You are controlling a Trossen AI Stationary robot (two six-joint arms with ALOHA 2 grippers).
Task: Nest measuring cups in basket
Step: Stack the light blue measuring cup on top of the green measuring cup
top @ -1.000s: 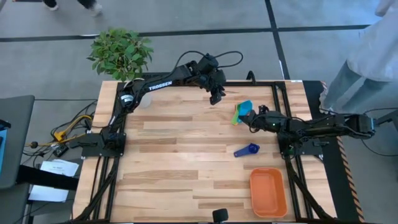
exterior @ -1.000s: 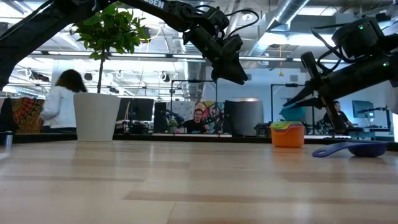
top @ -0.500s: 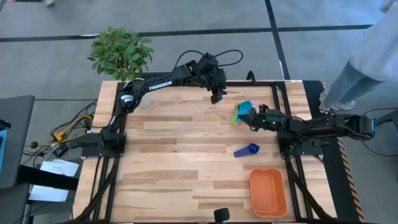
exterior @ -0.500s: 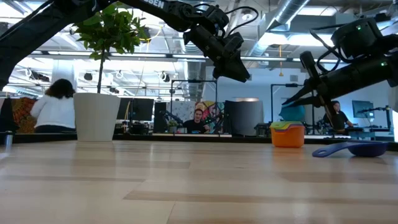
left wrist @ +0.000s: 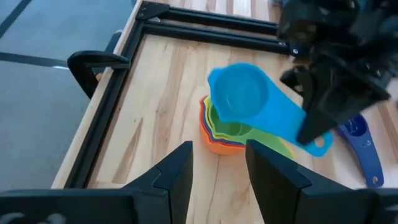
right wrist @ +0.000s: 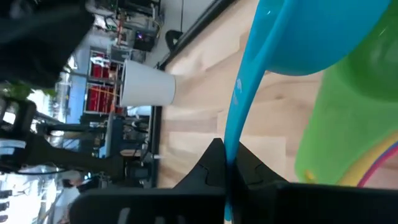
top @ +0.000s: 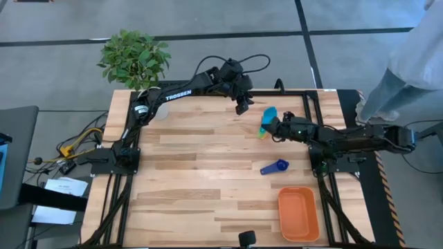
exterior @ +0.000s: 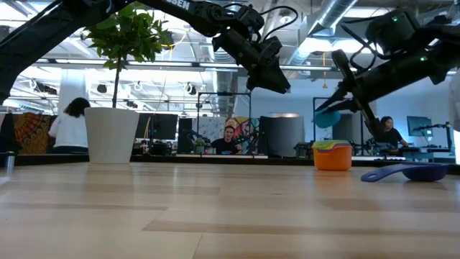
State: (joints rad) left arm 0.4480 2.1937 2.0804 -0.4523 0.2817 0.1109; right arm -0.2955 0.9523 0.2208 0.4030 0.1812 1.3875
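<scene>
**Light blue cup lifted off the stack**

Since one second earlier, the right end effector (top: 275,128) had raised the light blue cup (left wrist: 239,94) from just above the nested stack (left wrist: 221,130) to slightly higher, as the low view showed; the left arm hardly moved.

Left to right on the desk (top: 187,173): a white plant pot (exterior: 112,134) at the far left corner; the left end effector (top: 241,107) hovering near the far edge, fingers partly parted and empty; the stack of cups, orange outermost with yellow and green inside, standing on the desk; above it the light blue cup, pinched by its flat handle in the closed right fingers. A dark blue cup (top: 275,167) lay apart, nearer the front. The basket (top: 298,214) sat empty at the front right, close in front of the dark blue cup.

Judgement: keep the handle grip firm and the bowl level, and align handles before lowering so the cup seats squarely.
</scene>
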